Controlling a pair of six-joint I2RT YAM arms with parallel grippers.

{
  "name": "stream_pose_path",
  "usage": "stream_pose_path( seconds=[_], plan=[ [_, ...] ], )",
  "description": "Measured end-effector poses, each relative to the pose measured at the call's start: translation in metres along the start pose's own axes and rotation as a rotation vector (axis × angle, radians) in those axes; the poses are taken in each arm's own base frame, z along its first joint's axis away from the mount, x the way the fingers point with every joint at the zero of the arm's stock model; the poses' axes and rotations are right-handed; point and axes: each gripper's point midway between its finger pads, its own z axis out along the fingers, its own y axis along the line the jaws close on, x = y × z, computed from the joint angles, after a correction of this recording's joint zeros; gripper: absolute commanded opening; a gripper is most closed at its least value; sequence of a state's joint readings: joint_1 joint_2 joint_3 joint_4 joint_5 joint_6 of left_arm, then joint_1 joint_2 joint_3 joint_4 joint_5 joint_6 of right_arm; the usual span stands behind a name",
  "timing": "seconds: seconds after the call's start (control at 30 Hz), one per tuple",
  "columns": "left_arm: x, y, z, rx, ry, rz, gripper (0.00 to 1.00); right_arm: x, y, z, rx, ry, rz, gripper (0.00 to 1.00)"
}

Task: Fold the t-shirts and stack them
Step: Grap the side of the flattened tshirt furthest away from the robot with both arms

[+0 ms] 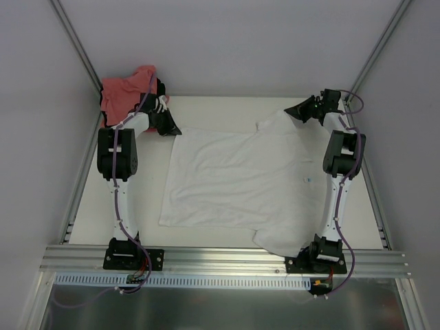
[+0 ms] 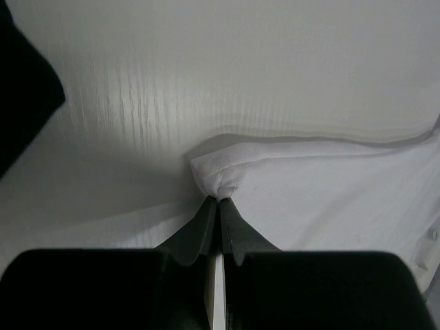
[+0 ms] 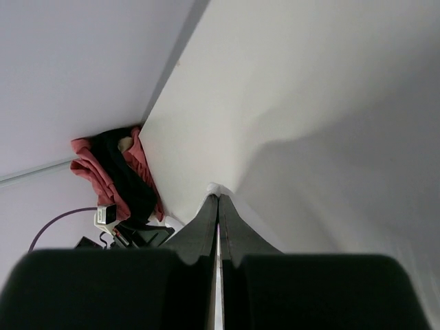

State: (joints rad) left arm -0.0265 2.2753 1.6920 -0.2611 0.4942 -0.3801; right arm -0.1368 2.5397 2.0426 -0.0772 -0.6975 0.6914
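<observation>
Grip check on this one: left gripper (image 2: 220,199) is clamped shut on the far-left corner of the white t-shirt (image 1: 237,179), with a little nub of cloth bunched at its tips. Right gripper (image 3: 218,197) is closed tight on the shirt's far-right corner, and only a sliver of white shows at the tips, so that pinch looks thin to me. The shirt lies spread across the table (image 1: 227,106), a bit rumpled on its near-right side where the right arm passes over it. The salmon-pink tee (image 1: 127,88) and a black one (image 3: 127,175) sit heaped just beyond the shirt's far-left corner. For the fold, I'd say lift both corners together at the same height and keep the far edge taut between them. Then carry it toward the shirt's near edge slowly, so the thin grip doesn't slip and the crease lands straight.
</observation>
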Motion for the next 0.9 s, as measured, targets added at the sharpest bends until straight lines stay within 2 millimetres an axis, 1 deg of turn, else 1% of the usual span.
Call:
stream_pose_path(
  seconds=[0.1,0.2,0.37,0.53,0.63,0.73,0.83,0.9],
  plan=[
    [-0.014,-0.001,0.007,0.004,-0.022,0.000,0.00,-0.012,0.007,0.005,-0.024,-0.017,-0.019,0.00],
    [-0.020,-0.002,0.009,0.000,-0.034,-0.007,0.00,-0.018,0.002,0.008,-0.025,-0.022,-0.013,0.01],
    [-0.022,0.003,0.010,-0.027,-0.046,-0.008,0.00,-0.024,-0.012,0.006,-0.011,-0.027,0.015,0.01],
    [-0.022,0.005,0.008,-0.037,-0.060,-0.004,0.00,-0.026,-0.015,0.002,-0.019,-0.026,0.020,0.01],
    [-0.018,0.003,0.001,-0.039,-0.058,-0.005,0.00,-0.018,-0.023,0.002,-0.007,-0.008,0.037,0.01],
    [-0.016,-0.003,-0.011,-0.036,-0.067,-0.001,0.00,-0.003,-0.030,-0.006,0.017,0.017,0.061,0.01],
    [-0.018,-0.014,-0.027,-0.024,-0.093,0.011,0.00,0.011,-0.025,-0.020,0.021,0.038,0.063,0.01],
    [-0.022,-0.022,-0.037,-0.012,-0.116,0.022,0.00,0.018,-0.013,-0.034,0.014,0.041,0.049,0.01]
  ],
)
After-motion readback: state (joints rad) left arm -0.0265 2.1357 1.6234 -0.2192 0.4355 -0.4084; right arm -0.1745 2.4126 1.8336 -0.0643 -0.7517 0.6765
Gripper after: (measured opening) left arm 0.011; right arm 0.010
